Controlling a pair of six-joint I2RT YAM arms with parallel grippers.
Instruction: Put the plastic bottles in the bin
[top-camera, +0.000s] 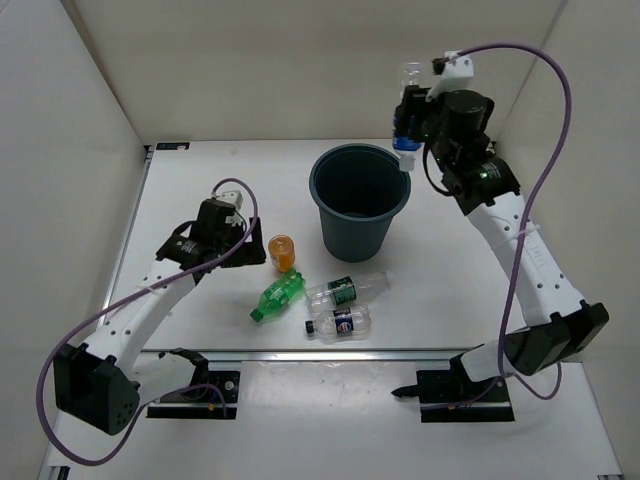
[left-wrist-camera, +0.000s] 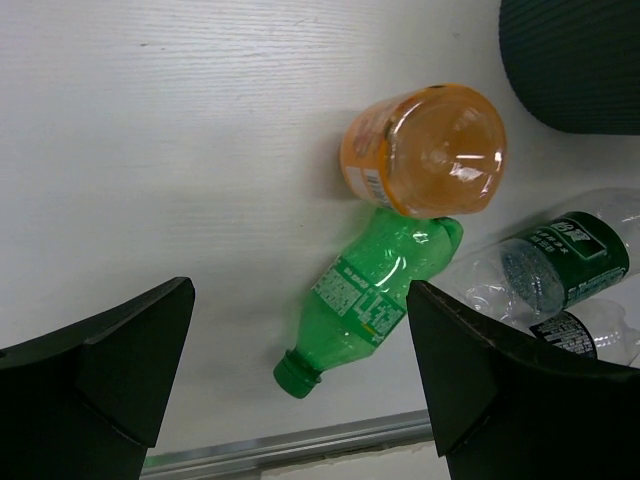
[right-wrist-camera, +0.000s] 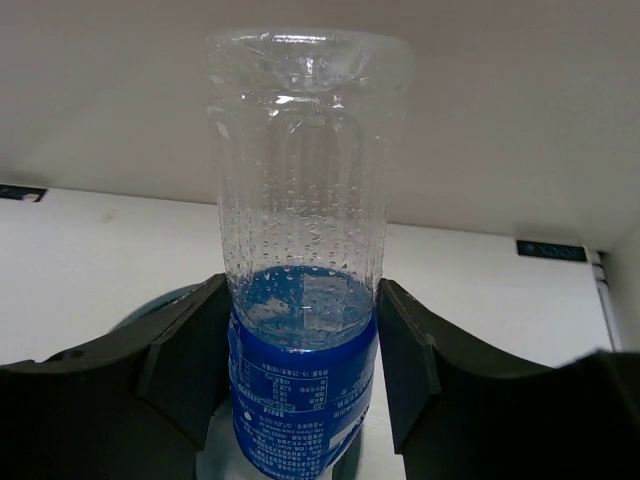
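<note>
Right tool clamped on blue-label bottle, over bin rim toward bench far edge. Left tool wide, above green bottle and orange bottle.

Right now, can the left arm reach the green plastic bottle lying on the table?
Probably yes: the left pincer hangs open above the green plastic bottle, nothing between them. The short orange bottle crowds its base end and might get nudged.
</note>
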